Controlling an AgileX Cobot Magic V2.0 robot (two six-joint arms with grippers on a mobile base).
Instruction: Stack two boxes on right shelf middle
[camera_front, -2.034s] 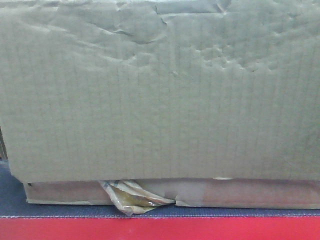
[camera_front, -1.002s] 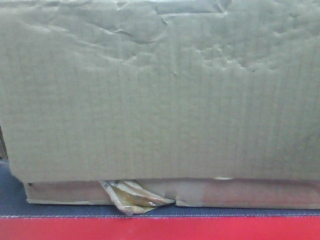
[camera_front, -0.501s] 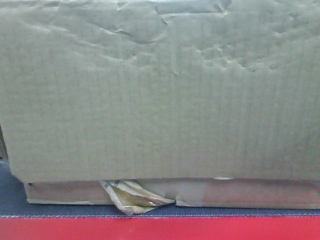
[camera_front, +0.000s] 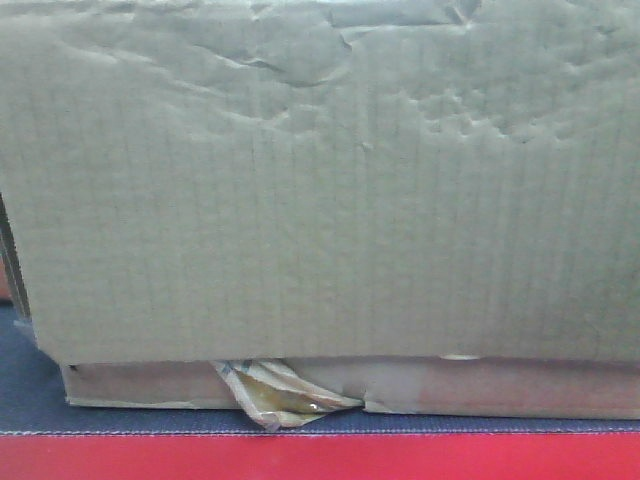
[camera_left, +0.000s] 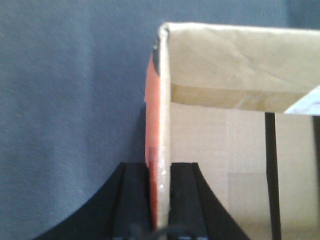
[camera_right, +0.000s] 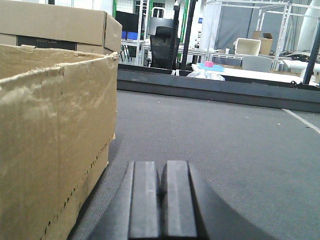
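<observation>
A large creased cardboard box (camera_front: 320, 190) fills the front view. A browner cardboard strip (camera_front: 500, 388) with crumpled tape (camera_front: 275, 395) lies under it; I cannot tell if that is a second box. My left gripper (camera_left: 159, 167) is shut on the open box's side wall (camera_left: 160, 100), one finger inside and one on the orange outer face. My right gripper (camera_right: 161, 167) is shut and empty, low over the grey carpet just right of the box (camera_right: 50, 130). Another closed cardboard box (camera_right: 55, 25) stands behind it.
The box rests on a dark grey surface (camera_front: 30, 395) with a red edge (camera_front: 320, 458) in front. Grey carpet (camera_right: 225, 135) stretches ahead of the right gripper to a dark raised border (camera_right: 215, 90). Metal frames, an office chair (camera_right: 164, 45) and tables stand beyond.
In the front view the box and the crumpled tape have shifted slightly to the right.
</observation>
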